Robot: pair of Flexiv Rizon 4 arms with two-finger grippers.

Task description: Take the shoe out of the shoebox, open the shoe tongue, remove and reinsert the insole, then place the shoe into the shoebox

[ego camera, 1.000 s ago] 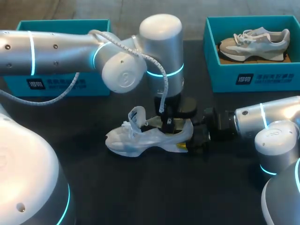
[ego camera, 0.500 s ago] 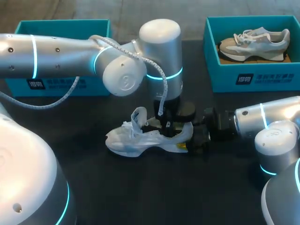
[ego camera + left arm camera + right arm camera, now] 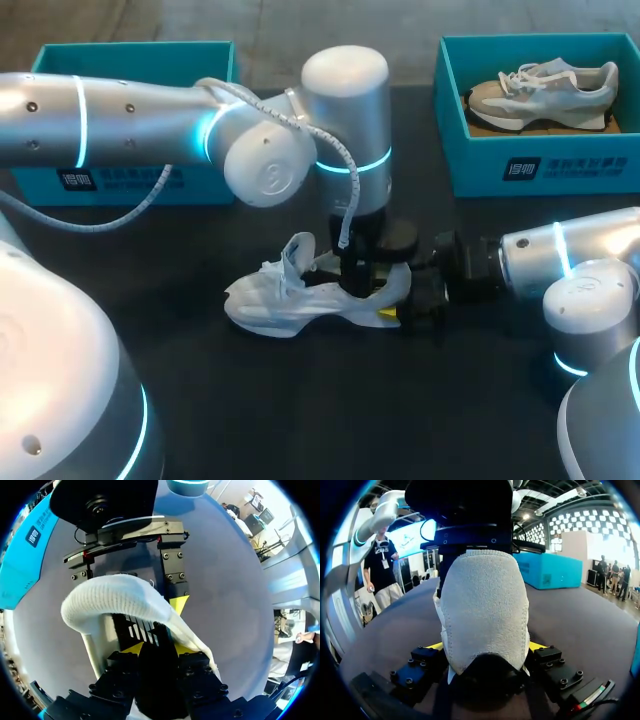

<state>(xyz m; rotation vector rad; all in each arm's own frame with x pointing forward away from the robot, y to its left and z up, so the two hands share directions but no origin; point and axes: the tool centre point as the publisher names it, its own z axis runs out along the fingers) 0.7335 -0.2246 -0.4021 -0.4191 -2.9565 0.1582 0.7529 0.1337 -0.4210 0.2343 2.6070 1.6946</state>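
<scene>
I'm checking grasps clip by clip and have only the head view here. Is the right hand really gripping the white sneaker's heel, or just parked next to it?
Observer: Gripping. The right wrist view shows the right hand with a yellow-tipped finger pressed on each side of the heel of the white knit sneaker.
Reviewer: Is the left hand above the shoe or in it?
Observer: In it. In the left wrist view the left hand reaches down past the heel collar into the opening.
Reviewer: What lies under it?
Observer: A dark striped surface inside the shoe; I cannot tell whether it is the insole.
</scene>
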